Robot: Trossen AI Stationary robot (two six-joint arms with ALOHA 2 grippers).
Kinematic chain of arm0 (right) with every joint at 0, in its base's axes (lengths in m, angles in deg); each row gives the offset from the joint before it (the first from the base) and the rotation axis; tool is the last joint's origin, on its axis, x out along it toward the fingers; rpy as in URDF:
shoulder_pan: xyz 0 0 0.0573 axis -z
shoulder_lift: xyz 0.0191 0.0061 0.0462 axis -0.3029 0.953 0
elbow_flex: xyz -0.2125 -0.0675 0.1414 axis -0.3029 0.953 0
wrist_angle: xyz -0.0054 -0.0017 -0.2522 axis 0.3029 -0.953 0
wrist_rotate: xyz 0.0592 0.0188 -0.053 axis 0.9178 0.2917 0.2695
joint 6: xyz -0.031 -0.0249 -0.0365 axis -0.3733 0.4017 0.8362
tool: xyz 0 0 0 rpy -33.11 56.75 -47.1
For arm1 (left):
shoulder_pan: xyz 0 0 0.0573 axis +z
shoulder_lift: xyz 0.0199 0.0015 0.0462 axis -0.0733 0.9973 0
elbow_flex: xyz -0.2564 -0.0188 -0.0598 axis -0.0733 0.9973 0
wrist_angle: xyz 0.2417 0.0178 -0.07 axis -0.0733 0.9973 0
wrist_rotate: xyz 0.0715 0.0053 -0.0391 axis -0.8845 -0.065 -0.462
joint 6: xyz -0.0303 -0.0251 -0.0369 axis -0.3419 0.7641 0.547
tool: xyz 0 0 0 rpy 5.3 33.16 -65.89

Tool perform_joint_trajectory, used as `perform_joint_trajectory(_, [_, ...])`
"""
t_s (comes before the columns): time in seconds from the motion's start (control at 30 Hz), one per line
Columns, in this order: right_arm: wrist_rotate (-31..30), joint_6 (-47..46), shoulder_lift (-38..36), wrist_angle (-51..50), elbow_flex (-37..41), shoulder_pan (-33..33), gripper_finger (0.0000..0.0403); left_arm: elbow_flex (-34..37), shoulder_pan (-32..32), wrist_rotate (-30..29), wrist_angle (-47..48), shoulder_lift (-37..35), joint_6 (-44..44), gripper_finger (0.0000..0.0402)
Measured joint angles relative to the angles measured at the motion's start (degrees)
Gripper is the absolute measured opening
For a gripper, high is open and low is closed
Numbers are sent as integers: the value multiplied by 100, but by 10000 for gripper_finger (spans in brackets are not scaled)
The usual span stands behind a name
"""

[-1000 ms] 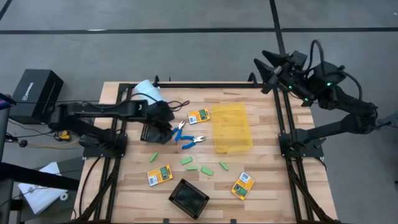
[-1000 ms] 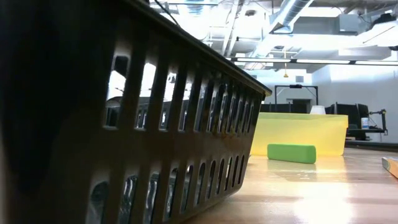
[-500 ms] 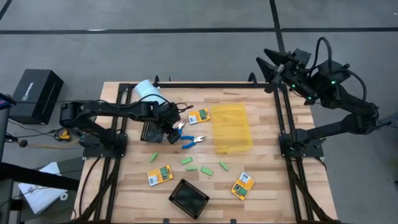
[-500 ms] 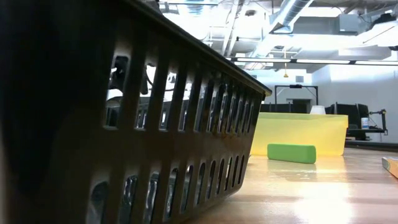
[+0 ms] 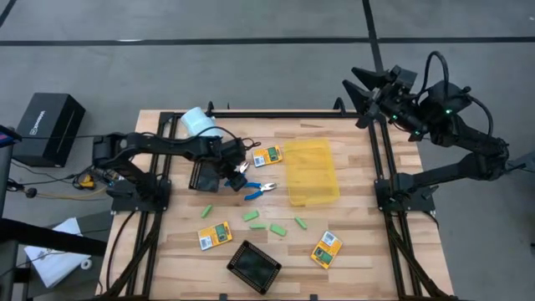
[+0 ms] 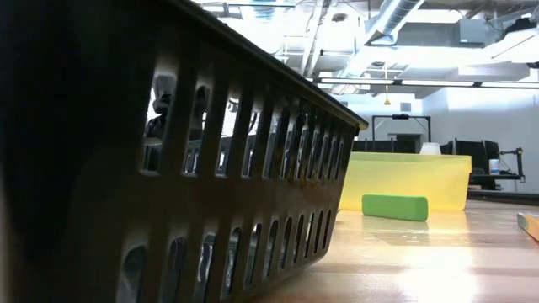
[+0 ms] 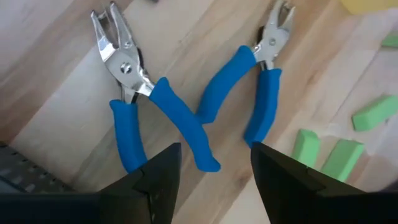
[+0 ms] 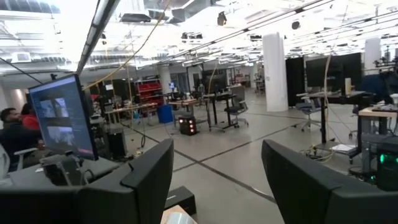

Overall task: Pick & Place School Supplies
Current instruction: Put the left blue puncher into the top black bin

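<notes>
The left gripper, fingers spread and empty, hovers over two blue-handled pliers lying side by side on the table, seemingly not touching, while the open right gripper waits high.

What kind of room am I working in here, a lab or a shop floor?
Most likely an open robotics lab or workshop: exposed ceiling ducts, rows of workbenches with office chairs on a bare concrete floor, and a monitor with a person seated beside it.

Wooden table — bin, packs, pliers.
</notes>
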Motion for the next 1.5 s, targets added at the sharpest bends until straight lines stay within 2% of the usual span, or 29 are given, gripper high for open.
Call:
perform_joint_trajectory(0.43, [93,-45,0,189,0,0,235,2,0,116,-127,442,402,192])
perform_joint_trajectory(0.6, [343,-46,0,363,0,4,235,4,0,120,-202,534,420,186])
perform_joint_trajectory(1.0, [366,-43,0,361,0,0,235,15,0,166,-424,817,555,180])
perform_joint_trajectory(1.17, [366,-45,-4,363,0,4,235,99,0,166,-417,825,551,136])
perform_joint_trajectory(1.4, [366,-43,-4,389,0,4,235,129,3,167,-417,825,548,27])
perform_joint_trajectory(1.5, [366,-43,-4,446,0,4,235,129,28,216,-440,806,545,26])
